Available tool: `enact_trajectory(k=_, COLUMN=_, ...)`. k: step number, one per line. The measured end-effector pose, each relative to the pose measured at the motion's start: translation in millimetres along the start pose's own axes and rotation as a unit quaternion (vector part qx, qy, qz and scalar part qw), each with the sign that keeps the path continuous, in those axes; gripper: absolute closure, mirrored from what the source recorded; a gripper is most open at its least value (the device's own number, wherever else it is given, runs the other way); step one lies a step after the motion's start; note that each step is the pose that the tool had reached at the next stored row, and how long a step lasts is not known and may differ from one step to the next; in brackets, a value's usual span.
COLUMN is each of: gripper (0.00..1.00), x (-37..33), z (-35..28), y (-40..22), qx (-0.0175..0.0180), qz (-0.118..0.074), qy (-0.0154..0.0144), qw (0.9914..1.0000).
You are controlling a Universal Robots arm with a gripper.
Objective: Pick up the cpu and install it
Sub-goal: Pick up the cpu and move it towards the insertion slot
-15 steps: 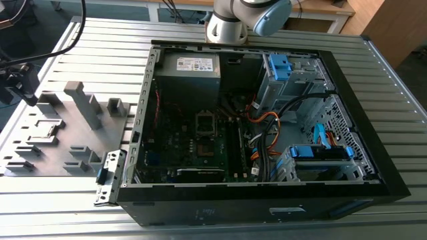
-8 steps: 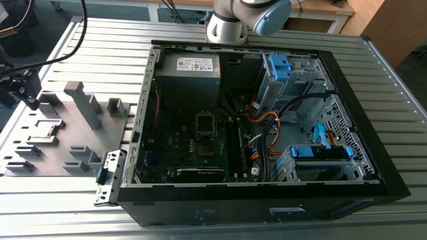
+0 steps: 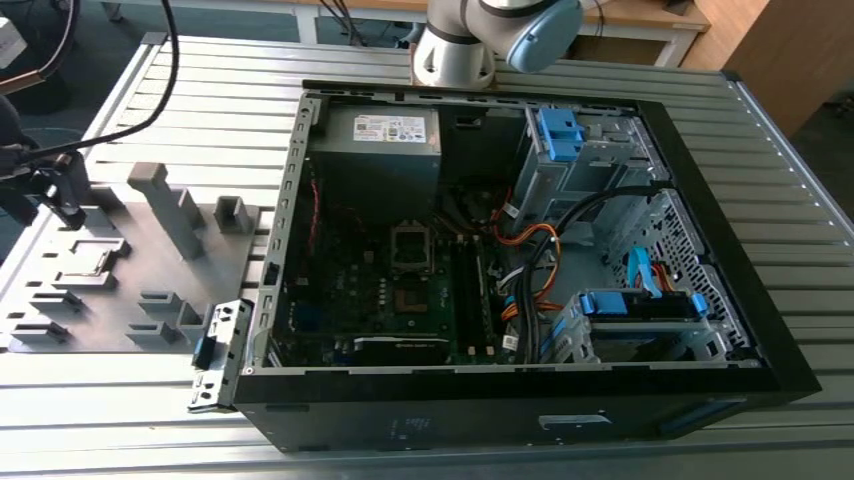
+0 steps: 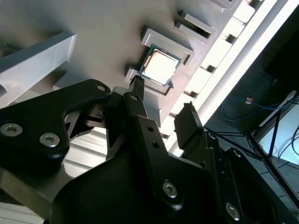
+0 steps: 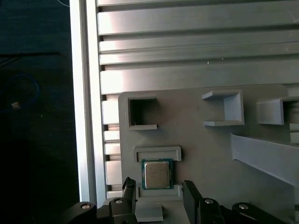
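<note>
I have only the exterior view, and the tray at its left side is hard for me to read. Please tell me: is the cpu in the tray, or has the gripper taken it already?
Observer: It is in the tray. In the first wrist view the cpu lies flat in the grey fixture tray, silver top up.
Operator: Is the gripper closed?
Observer: No, the gripper is open; its fingers stand one on each side of the cpu, spread wider than it.
Operator: Do they touch it?
Observer: It seems not. A strip of tray shows between each finger and the cpu's edge.
</note>
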State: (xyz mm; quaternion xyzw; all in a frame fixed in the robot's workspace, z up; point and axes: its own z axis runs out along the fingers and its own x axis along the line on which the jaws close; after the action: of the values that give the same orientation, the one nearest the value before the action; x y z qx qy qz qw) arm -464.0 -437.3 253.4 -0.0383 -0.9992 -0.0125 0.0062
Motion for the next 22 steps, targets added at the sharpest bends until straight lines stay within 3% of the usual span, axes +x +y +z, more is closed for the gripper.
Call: enact_trajectory(k=22, gripper=0.47, x=1.1, z=35.8, y=-1.0, qx=0.0018, qz=0.0, qy=-0.0001, qw=1.0)
